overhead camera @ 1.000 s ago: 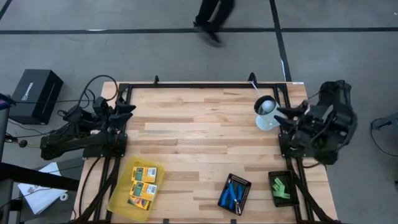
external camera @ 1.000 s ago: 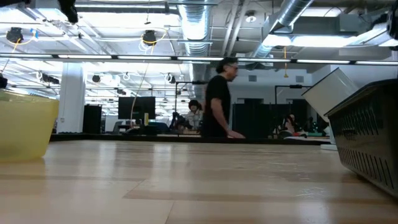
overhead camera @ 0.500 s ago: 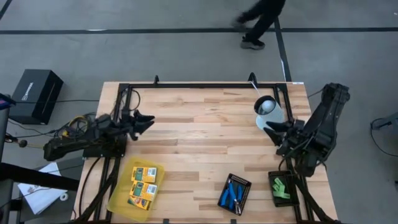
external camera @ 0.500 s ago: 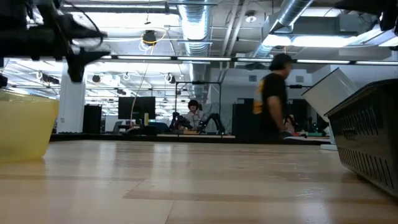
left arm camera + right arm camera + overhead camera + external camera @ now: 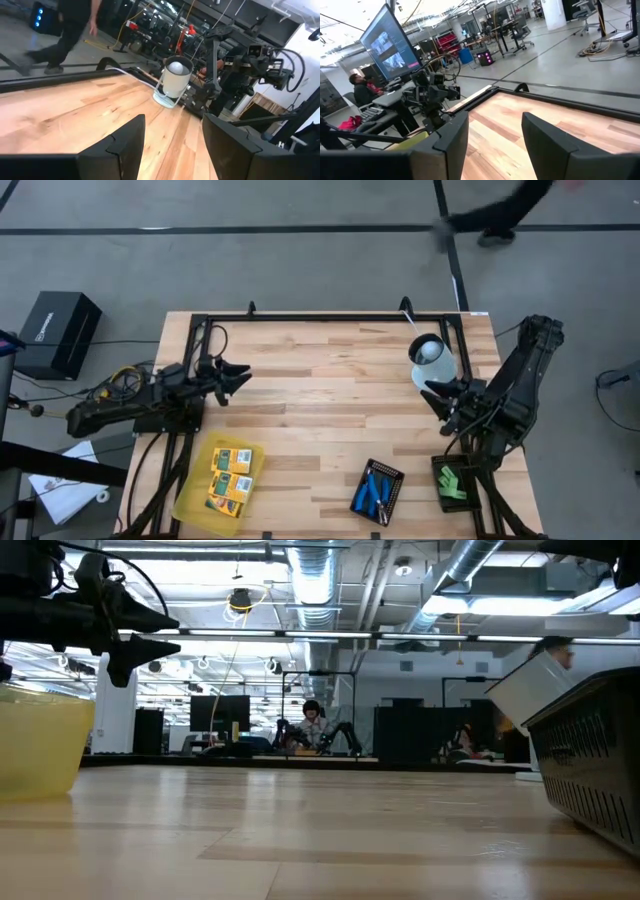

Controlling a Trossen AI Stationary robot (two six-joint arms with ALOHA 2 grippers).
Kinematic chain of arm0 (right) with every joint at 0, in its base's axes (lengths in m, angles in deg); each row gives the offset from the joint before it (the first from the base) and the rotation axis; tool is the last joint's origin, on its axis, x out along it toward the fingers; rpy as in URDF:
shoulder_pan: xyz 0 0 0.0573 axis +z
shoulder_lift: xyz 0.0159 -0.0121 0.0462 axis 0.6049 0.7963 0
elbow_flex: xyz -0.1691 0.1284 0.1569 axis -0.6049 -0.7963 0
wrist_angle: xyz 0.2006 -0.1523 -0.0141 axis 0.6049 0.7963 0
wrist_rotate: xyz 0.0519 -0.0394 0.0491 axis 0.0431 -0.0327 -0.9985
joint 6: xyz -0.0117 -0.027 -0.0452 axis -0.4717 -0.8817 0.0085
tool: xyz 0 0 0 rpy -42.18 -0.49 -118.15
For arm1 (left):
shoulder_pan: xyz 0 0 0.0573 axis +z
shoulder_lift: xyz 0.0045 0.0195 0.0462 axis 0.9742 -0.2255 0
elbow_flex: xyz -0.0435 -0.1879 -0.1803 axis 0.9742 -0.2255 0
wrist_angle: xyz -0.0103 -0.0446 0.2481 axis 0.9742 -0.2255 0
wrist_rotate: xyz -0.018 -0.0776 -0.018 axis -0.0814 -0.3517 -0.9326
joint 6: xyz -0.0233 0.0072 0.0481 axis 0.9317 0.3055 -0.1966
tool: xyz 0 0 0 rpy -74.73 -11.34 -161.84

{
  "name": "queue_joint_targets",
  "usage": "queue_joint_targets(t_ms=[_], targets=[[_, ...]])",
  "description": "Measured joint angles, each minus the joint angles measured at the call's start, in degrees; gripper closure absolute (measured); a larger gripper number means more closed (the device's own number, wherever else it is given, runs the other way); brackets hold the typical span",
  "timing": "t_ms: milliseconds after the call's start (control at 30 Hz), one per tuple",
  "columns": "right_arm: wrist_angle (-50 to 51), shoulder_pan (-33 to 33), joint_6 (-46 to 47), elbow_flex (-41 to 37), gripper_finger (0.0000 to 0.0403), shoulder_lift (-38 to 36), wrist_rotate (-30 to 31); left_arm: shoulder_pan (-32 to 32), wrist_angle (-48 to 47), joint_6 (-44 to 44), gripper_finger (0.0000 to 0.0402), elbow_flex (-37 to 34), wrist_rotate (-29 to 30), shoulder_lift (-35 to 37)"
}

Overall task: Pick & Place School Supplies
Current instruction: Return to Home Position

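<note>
Now the left gripper [image 5: 235, 375] and right gripper [image 5: 437, 396] are hovering over opposite table [image 5: 330, 410] edges, fingers [image 5: 125, 145] partly open; green blocks [image 5: 453, 481], seemingly erasers, are lying in the near-right bin [image 5: 441, 502].

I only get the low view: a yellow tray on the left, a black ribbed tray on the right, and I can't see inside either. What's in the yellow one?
Observer: From above, the yellow tray holds yellow-orange packs with green print.
Operator: How many black trays are there?
Observer: Two. The middle black tray holds blue-handled tools; the right black tray holds green erasers.
Operator: And the end effectors?
Observer: The left end effector and the right end effector are both open and empty, above opposite sides of the table.
</note>
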Motion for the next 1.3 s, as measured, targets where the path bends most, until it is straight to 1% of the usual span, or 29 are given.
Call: queue_joint_targets(t_ms=[167,333,533,700,767,833,867,1000,1067,1133,1167,1233,1300], targets=[[-0.2,-0.1,0.0,0.0,0.023,0.7,0.0,0.0,0.0,-0.1,0.0209,0.0,0.2,-1.2],[-0.4,-1.5,7.4,-2.6,0.023,1.6,0.0,0.0,0.0,-0.1,0.0209,0.0,0.2,-2.3],[-0.8,-1.6,8.0,-2.9,0.0232,3.8,0.0,0.0,0.2,-0.1,0.0209,0.0,0.2,-3.7],[-3.0,-3.1,14.2,-7.4,0.0229,6.3,0.0,0.0,0.5,-0.1,0.0209,0.0,0.1,-4.7],[-8.1,-5.5,14.4,-9.8,0.023,7.1,0.0,0.0,0.5,-0.1,0.0209,0.0,0.1,-5.0],[-16.5,-8.1,7.7,-13.6,0.0231,6.3,-0.1,0.0,0.5,-0.1,0.0209,0.0,0.0,-5.0],[-19.6,-8.6,3.1,-15.6,0.0232,3.4,-0.5,0.0,0.5,-0.1,0.0209,0.0,0.0,-5.0],[-30.4,-10.5,-16.5,-21.7,0.0231,-13.7,0.1,0.0,0.8,-0.1,0.0209,0.0,0.0,-5.0],[-37.4,-11.1,-27.5,-24.2,0.023,-19.6,0.1,0.0,0.8,-0.1,0.0209,0.0,0.0,-5.3],[-42.6,-11.8,-37.0,-26.6,0.0228,-23.7,-0.5,0.0,1.1,-0.1,0.0209,0.0,0.0,-5.7],[-44.9,-12.6,-40.5,-27.6,0.0227,-26.0,-1.8,0.0,1.0,-0.1,0.0209,0.0,0.0,-5.7],[-47.3,-14.9,-45.8,-29.6,0.0227,-31.5,-7.0,0.0,1.1,-0.1,0.0209,0.0,0.0,-5.9],[-53.2,-17.8,-50.8,-32.7,0.0227,-36.0,-12.2,0.0,1.1,-0.1,0.0209,0.0,0.0,-6.1]])
